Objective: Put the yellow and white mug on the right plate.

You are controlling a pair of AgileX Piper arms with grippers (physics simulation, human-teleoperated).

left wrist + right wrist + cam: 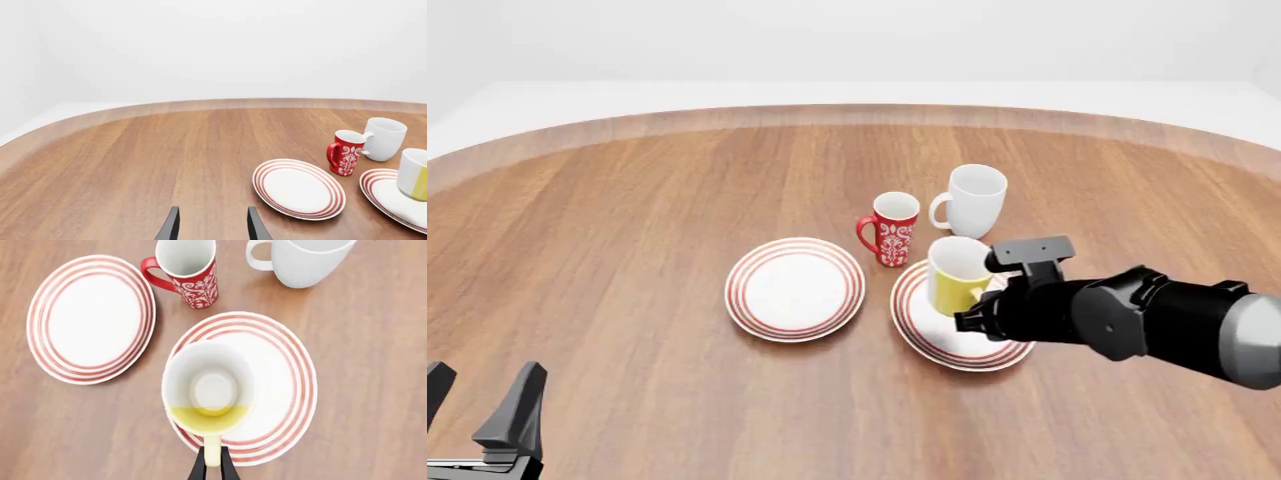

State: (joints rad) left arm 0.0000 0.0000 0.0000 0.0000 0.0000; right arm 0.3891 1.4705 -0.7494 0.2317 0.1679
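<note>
The yellow and white mug (210, 385) stands upright over the right plate (283, 375), on it or just above it; I cannot tell which. My right gripper (212, 464) is shut on the mug's yellow handle. In the front view the mug (956, 276) is over the far-left part of the right plate (950, 345), with my right arm (1094, 312) reaching in from the right. In the left wrist view the mug (415, 175) and the plate (389, 195) show at the edge. My left gripper (212, 227) is open and empty, near the front left (478, 398).
The twin left plate (794, 288) lies beside the right plate. A red patterned mug (893, 228) and a taller white mug (974, 200) stand just behind the plates. The rectangular wooden table's far edge runs straight across the back.
</note>
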